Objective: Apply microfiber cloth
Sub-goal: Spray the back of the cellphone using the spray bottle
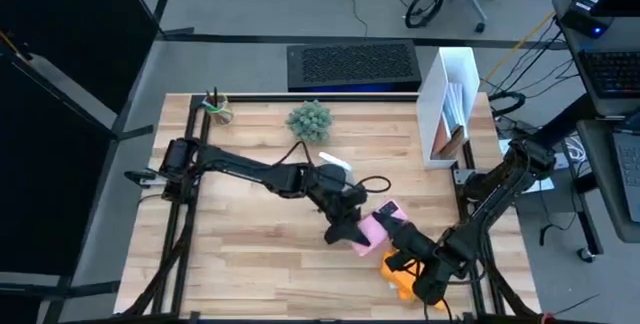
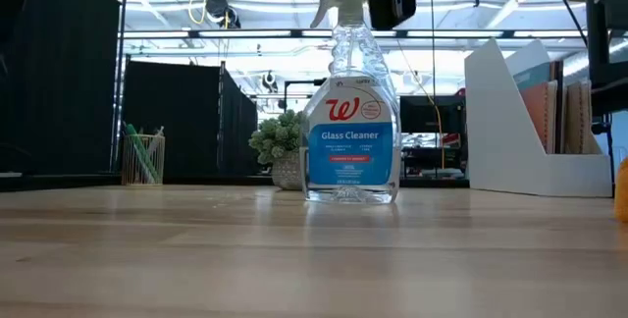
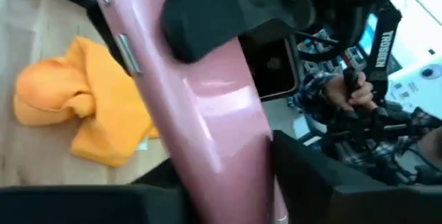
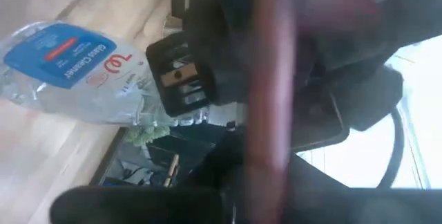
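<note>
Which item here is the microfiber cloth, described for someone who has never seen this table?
Start at the white file holder at the wooden table's far right, then come toward the near right corner. Just past the pink phone, held up where the two arms meet, a crumpled cloth lies on the wood by the right arm. It is the only bright orange, soft thing there.

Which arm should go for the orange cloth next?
Right, probably. The microfiber cloth lies at the table's front edge beside the right claw. The left claw, farther off, looks clamped on the pink phone both claws meet at.
</note>
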Motion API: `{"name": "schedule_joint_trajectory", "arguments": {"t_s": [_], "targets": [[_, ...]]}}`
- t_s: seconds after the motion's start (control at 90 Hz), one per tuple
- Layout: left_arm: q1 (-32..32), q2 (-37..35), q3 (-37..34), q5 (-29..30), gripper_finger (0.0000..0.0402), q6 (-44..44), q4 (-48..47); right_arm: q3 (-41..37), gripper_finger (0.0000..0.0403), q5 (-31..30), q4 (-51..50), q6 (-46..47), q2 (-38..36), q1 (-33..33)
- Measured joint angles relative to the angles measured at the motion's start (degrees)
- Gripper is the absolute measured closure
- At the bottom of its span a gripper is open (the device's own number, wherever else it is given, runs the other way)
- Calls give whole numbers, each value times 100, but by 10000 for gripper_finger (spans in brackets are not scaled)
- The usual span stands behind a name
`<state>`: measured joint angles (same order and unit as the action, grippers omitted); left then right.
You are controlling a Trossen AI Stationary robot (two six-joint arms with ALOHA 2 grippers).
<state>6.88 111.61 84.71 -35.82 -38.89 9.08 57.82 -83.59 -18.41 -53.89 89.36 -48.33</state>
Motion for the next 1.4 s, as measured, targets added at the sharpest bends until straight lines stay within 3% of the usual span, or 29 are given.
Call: {"name": "schedule_joint_trajectory", "arguments": {"t_s": [0.089,0.2,0.322,0.622,0.678,0.811,1.244,1.4], "targets": [[-44,2,0,-111,370,-44,-2,4,384,-56,-39,-131,0,6],[-81,4,0,-13,372,171,4,0,364,-254,-6,30,2,-70],[-81,-40,4,212,380,401,-20,-4,310,-319,377,580,7,-317],[-73,-499,11,980,387,892,-662,-17,166,-410,1036,3575,7,-855],[-91,-668,-3,1464,388,1291,-886,9,152,-187,1240,4568,4,-956],[-67,-1281,21,2646,388,1882,-1635,-4,137,314,1059,5820,2,-971],[795,-2620,14,5963,388,2639,-3648,-9,156,964,88,7593,0,-444],[1146,-2859,-211,7091,387,2443,-4167,-4,161,1732,-867,8830,-1,49]]}}
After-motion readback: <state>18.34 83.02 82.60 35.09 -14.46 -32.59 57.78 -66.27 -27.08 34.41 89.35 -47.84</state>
